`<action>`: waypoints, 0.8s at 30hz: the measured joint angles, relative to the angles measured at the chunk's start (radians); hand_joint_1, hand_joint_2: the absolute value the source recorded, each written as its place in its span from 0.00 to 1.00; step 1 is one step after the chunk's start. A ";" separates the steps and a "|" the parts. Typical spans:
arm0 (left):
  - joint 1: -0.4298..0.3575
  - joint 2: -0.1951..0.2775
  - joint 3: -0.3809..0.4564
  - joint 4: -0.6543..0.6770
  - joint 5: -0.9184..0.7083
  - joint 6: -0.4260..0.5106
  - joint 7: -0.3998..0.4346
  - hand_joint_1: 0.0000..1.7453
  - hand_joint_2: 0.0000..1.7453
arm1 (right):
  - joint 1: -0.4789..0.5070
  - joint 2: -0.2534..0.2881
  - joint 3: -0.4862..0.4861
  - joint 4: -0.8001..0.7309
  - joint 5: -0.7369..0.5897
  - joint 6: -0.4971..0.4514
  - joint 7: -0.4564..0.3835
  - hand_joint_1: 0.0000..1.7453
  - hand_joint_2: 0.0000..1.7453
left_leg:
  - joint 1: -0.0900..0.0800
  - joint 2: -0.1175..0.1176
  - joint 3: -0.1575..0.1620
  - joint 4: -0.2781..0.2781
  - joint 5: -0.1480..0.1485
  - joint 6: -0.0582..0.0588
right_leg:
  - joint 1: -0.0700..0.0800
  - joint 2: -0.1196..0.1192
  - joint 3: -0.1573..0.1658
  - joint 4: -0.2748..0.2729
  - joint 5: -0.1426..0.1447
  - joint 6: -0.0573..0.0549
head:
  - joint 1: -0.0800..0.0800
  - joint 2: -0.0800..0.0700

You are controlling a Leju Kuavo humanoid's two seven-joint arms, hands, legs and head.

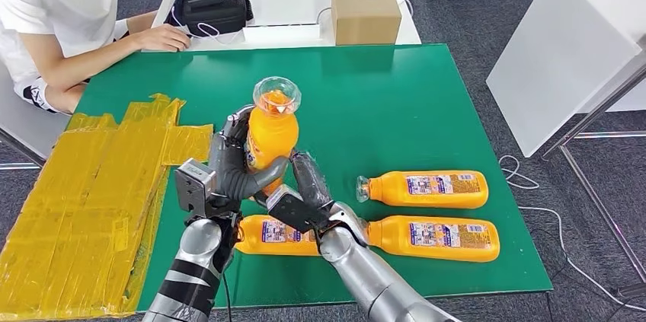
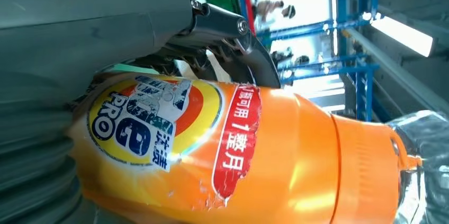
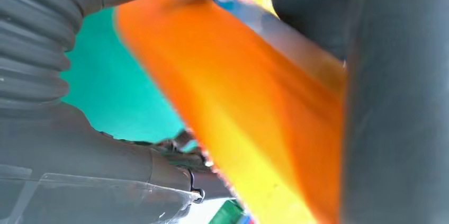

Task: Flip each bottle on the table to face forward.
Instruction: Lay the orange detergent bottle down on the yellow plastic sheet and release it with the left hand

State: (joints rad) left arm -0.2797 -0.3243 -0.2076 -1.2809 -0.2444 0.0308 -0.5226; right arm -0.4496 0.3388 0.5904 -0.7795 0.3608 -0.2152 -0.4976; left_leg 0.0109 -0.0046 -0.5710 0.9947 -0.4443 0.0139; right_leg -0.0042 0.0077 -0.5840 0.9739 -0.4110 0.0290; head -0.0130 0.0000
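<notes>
Nearest the robot, an orange plastic bottle with a printed label (image 1: 276, 234) lies on its side on the green table mat (image 1: 396, 101), partly hidden behind both forearms. Just beside it, to the right, a second orange bottle (image 1: 434, 237) lies flat with its label up, and a third orange bottle with a clear cap (image 1: 423, 189) lies parallel just beyond that one, cap pointing toward the middle.

Up in the centre, the left hand (image 1: 228, 173) wraps its thumb and dark fingers around the body of a fourth orange bottle with a clear domed cap (image 1: 271, 130), held upright above the mat. The left wrist view shows its round blue-and-yellow logo and red label strip (image 2: 236, 139). The right hand (image 1: 301, 192) presses in against the lower part of that same bottle; the right wrist view shows grey fingers either side of a blurred orange body (image 3: 254, 107).

To the left, crinkled yellow tape sheets (image 1: 91, 200) cover the mat's edge. Farther back, a brown cardboard box (image 1: 366, 12) and a black device (image 1: 213, 4) sit on a white table, where a person in a white shirt (image 1: 61, 17) rests a hand.
</notes>
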 joint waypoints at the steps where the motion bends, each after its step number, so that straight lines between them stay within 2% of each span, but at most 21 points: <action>1: -0.001 0.003 0.004 -0.013 -0.013 0.014 0.003 1.00 1.00 | 0.016 0.000 -0.012 -0.032 0.028 0.004 0.001 0.00 1.00 | 0.000 0.000 0.000 0.000 0.000 0.000 | 0.000 0.000 0.000 0.000 0.000 0.000 | 0.000 0.000; 5: -0.011 0.014 0.014 -0.073 -0.147 0.125 0.016 1.00 1.00 | 0.090 -0.001 -0.070 -0.210 0.115 0.035 0.022 0.00 0.00 | 0.000 -0.001 -0.001 0.000 0.000 0.000 | 0.000 -0.001 0.000 0.000 0.000 0.000 | 0.000 0.000; 10: -0.069 0.033 0.068 -0.082 -0.374 0.348 0.072 1.00 1.00 | 0.170 0.000 -0.103 -0.438 0.156 0.038 0.030 0.00 0.00 | 0.000 -0.001 0.000 0.000 0.000 0.000 | 0.000 -0.001 0.000 0.000 0.000 0.000 | 0.000 0.000; 14: -0.106 0.072 0.117 -0.049 -0.614 0.492 0.132 1.00 1.00 | 0.217 -0.004 -0.113 -0.594 0.138 0.035 0.041 0.00 1.00 | 0.000 -0.001 0.000 0.000 0.000 0.000 | 0.000 -0.001 0.000 0.000 0.000 0.000 | 0.000 0.000; 16: -0.135 0.101 0.139 -0.013 -0.797 0.583 0.184 1.00 1.00 | 0.237 -0.010 -0.115 -0.656 0.125 0.029 0.044 0.00 1.00 | 0.000 0.000 0.000 0.000 0.000 0.000 | 0.000 0.000 0.000 0.000 0.000 0.000 | 0.000 0.000; 18: -0.161 0.130 0.162 0.024 -0.901 0.637 0.212 1.00 1.00 | 0.251 -0.017 -0.118 -0.702 0.116 0.025 0.045 0.00 1.00 | 0.000 0.000 0.000 0.000 0.000 0.000 | 0.000 0.000 0.000 0.000 0.000 0.000 | 0.000 0.000; 24: -0.187 0.167 0.195 0.081 -0.960 0.658 0.234 1.00 1.00 | 0.267 -0.027 -0.121 -0.764 0.108 0.018 0.047 0.00 1.00 | 0.000 0.000 0.000 0.000 0.000 0.000 | 0.000 0.000 0.000 0.000 0.000 0.000 | 0.000 0.000</action>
State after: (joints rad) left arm -0.4664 -0.1572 -0.0122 -1.2003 -1.2043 0.6891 -0.2882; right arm -0.1829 0.3121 0.4695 -1.5435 0.4686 -0.1975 -0.4504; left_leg 0.0109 -0.0045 -0.5710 0.9946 -0.4440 0.0136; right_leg -0.0040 0.0076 -0.5841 0.9740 -0.4111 0.0290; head -0.0128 0.0000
